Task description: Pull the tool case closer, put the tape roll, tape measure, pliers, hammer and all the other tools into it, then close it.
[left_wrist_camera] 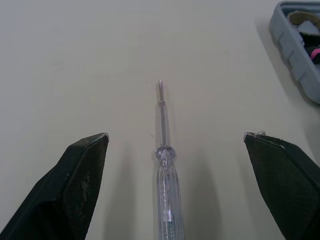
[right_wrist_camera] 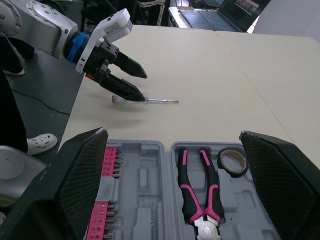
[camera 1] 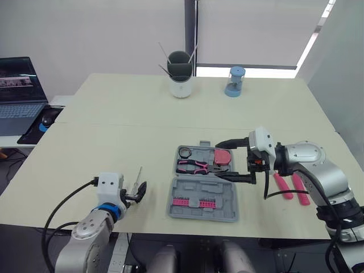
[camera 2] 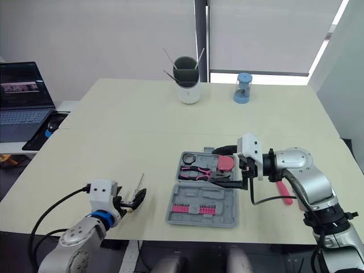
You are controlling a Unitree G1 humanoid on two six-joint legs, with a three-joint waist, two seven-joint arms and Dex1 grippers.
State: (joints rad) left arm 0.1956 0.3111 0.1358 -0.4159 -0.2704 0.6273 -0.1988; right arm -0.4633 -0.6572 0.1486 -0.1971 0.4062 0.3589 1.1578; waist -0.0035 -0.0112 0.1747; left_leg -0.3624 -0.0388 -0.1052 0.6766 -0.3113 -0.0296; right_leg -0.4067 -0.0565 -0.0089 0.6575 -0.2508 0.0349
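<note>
The grey tool case [camera 1: 227, 196] lies open near the table's front edge. Its upper half holds a tape roll [camera 1: 185, 152], pink-handled pliers [camera 1: 193, 166] and a pink tape measure [camera 1: 223, 156]; pink bits [camera 1: 196, 202] line the lower half. My right gripper [camera 1: 228, 160] hovers open over the case's right side, above the tape measure. Right of the case, two pink tool handles [camera 1: 282, 186] lie partly hidden behind my right arm. At the front left, my left gripper [left_wrist_camera: 175, 135] is open, and a clear screwdriver [left_wrist_camera: 164, 200] lies on the table between its fingers.
A white cup with pens [camera 1: 180, 74] and a blue jar [camera 1: 234, 81] stand at the table's far side. A laptop [camera 1: 20, 94] and a mouse [camera 1: 50, 116] sit on a side desk at the left. The table edge runs just in front of the case.
</note>
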